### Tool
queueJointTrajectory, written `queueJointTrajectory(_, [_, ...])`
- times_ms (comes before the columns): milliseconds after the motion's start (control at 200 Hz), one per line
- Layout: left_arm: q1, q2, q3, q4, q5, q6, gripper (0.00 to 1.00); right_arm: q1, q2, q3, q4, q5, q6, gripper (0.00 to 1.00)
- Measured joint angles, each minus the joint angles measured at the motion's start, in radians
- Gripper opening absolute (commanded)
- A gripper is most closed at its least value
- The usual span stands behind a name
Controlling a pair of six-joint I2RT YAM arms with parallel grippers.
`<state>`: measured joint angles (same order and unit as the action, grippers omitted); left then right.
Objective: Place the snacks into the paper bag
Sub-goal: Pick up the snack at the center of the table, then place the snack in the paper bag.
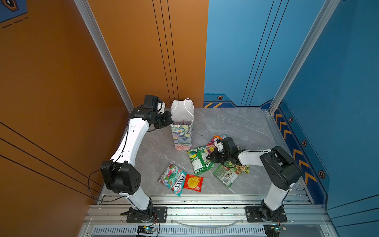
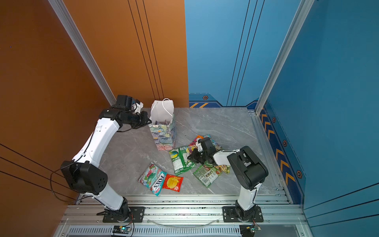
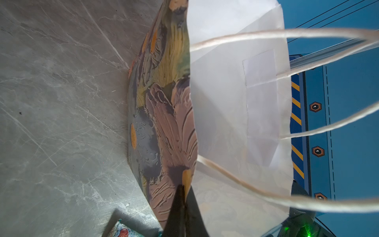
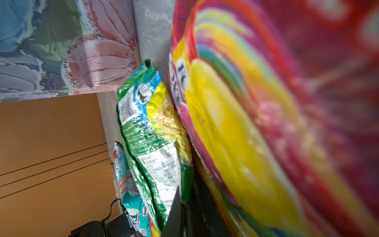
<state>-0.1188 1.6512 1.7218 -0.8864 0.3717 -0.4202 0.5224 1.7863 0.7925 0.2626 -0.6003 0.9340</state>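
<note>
The floral paper bag [image 1: 182, 133] [image 2: 164, 135] stands upright and open at the back of the table. My left gripper [image 1: 170, 121] [image 3: 184, 197] is shut on the bag's left rim [image 3: 189, 123]; its white inside [image 3: 225, 102] and cord handles show. My right gripper [image 1: 209, 157] [image 4: 182, 203] lies low among the snacks, shut on the edge of a green pouch [image 1: 200, 160] [image 4: 147, 133]. A purple-pink packet [image 1: 211, 144] [image 4: 266, 102] lies right beside it. A teal FOX'S bag [image 1: 173, 181] and a red-yellow sachet [image 1: 193, 182] lie nearer the front.
A second green pouch [image 1: 225, 176] and a yellow pouch [image 1: 244, 168] lie under my right forearm. Orange and teal packets [image 1: 220, 137] sit behind the right wrist. Aluminium rails [image 1: 205, 200] run along the grey table's front edge. Walls close in on the left, back and right.
</note>
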Motion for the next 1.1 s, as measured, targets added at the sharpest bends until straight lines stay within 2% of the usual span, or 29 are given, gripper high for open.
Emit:
queueJointTrajectory(245, [0.0,0.0,0.0,0.0,0.0,0.0,0.0,0.0,-0.086,0.068,-0.109,0.009,0.006,0.0])
queueJointTrajectory(616, [0.0,0.0,0.0,0.0,0.0,0.0,0.0,-0.009,-0.288,0.38,-0.45,0.134,-0.062,0.0])
queueJointTrajectory(846, [0.0,0.0,0.0,0.0,0.0,0.0,0.0,-0.012,-0.297,0.574,-0.558,0.225,-0.085,0.0])
queueJointTrajectory(1101, [0.0,0.0,0.0,0.0,0.004,0.0,0.0,0.006,-0.258,0.809,-0.606,0.381,-0.15,0.0])
